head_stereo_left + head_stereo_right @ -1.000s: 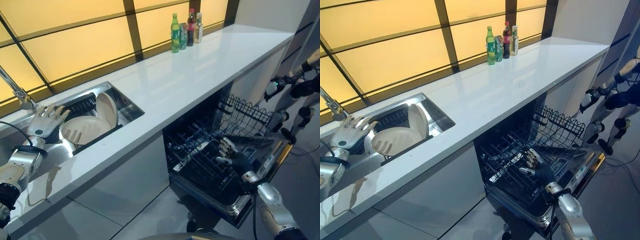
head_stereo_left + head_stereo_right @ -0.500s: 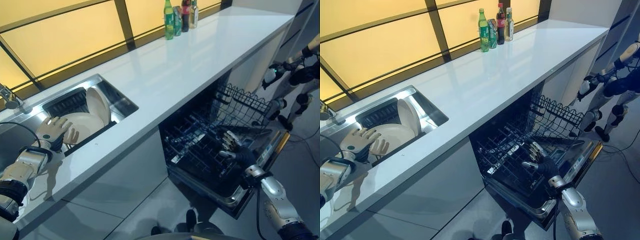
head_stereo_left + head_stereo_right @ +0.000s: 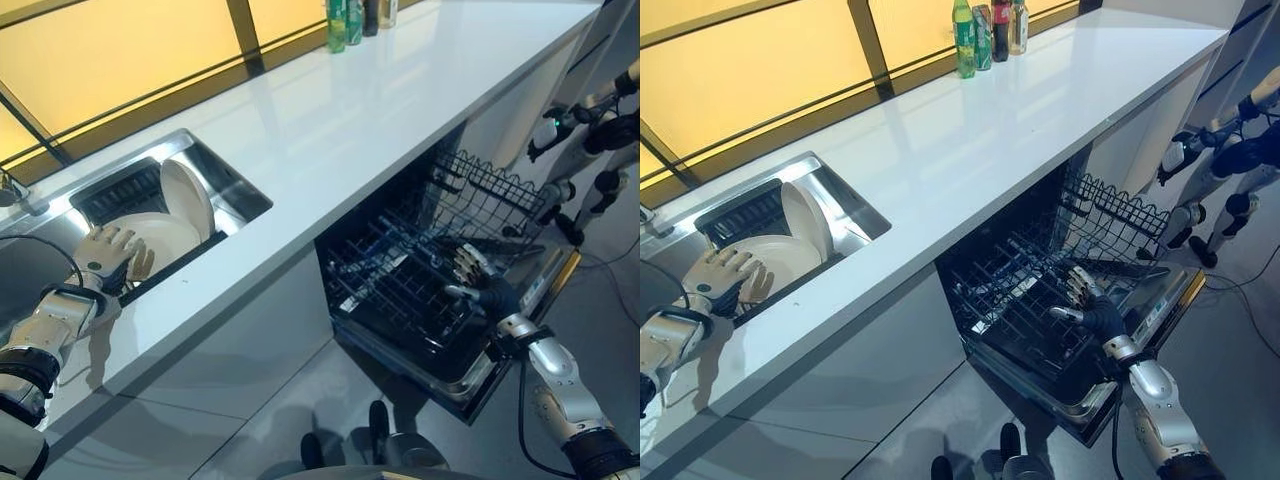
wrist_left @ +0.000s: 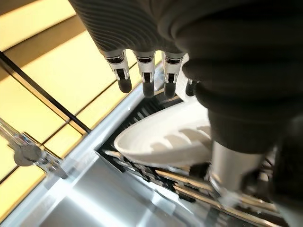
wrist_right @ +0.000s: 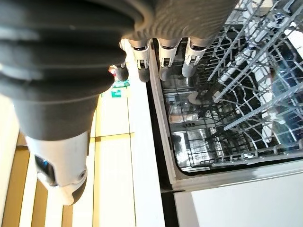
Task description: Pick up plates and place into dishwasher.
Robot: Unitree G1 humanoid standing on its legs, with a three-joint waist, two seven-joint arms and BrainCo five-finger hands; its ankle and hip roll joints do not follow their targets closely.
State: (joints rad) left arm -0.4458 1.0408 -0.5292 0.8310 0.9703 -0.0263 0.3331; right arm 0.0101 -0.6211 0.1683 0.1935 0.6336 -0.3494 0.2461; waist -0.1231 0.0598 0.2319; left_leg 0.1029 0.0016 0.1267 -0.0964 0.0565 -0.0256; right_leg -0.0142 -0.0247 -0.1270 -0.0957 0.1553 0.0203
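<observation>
Plates sit in the sink (image 3: 235, 190), two of them: a flat plate (image 3: 170, 238) lying low in the basin and an upright plate (image 3: 187, 197) standing on edge just behind it, leaning toward the far side. Left hand (image 3: 108, 255) is right at the near rim of the flat plate, fingers spread and relaxed over its edge, thumb reaching toward the plate's face. From the left wrist view the fingers (image 4: 144, 80) hang straight above the pale plate rim (image 4: 161, 142), nothing curled round it; whether they actually touch the plate I cannot tell. A tap (image 4: 28, 151) shows off to one side of the basin.

Over on the other side, the white worktop (image 3: 400, 90) runs long and bare to the bottles (image 3: 985, 30) standing at the far back by the window. Below it the dishwasher (image 3: 440, 290) stands open, its lower rack (image 3: 400, 290) pulled out, wire tines up. Right hand (image 3: 478, 285) hovers just above the rack's near corner, fingers loosely extended, holding nothing; the right wrist view has its fingers (image 5: 163, 59) straight over the wire grid (image 5: 236, 94). Well apart, then: plates in the sink at the left, rack at the right, worktop between.
</observation>
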